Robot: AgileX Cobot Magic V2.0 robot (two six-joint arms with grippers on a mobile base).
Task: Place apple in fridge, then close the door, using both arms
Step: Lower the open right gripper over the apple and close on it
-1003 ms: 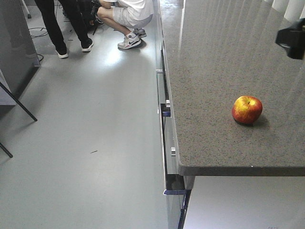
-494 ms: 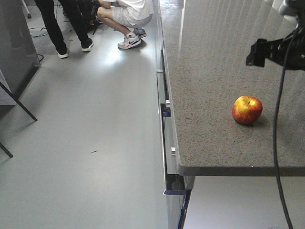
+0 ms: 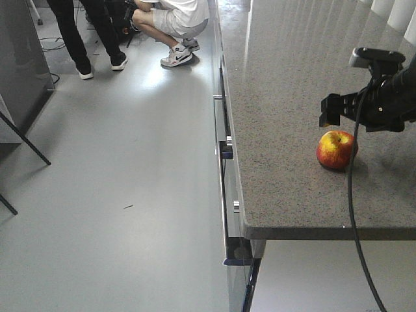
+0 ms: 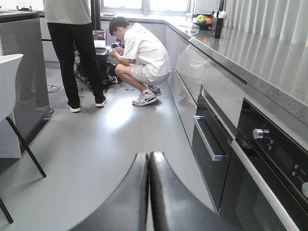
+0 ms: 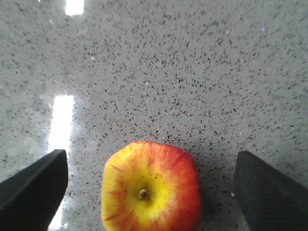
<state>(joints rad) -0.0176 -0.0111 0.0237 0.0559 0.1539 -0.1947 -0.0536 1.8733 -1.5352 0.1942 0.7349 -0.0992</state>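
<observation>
The apple (image 3: 337,149), red with yellow patches, sits stem up on the speckled grey countertop (image 3: 286,97) near its front edge. My right gripper (image 3: 336,114) hangs just above and behind it. In the right wrist view the apple (image 5: 151,190) lies between the two black fingers (image 5: 33,185), which stand wide apart and do not touch it, so this gripper is open. My left gripper (image 4: 148,157) is shut with nothing in it and points along the floor of the aisle. The fridge and its door are out of view.
Drawers with metal handles (image 3: 226,149) and an oven front (image 4: 274,154) line the counter's side. A standing person (image 4: 72,48) and a crouching person (image 4: 142,53) are at the aisle's far end with cables. A dark grey unit (image 3: 19,65) and black chair legs (image 3: 26,140) are on the left.
My right arm has come in from the upper right and dropped to just over the apple. The apple has not moved.
</observation>
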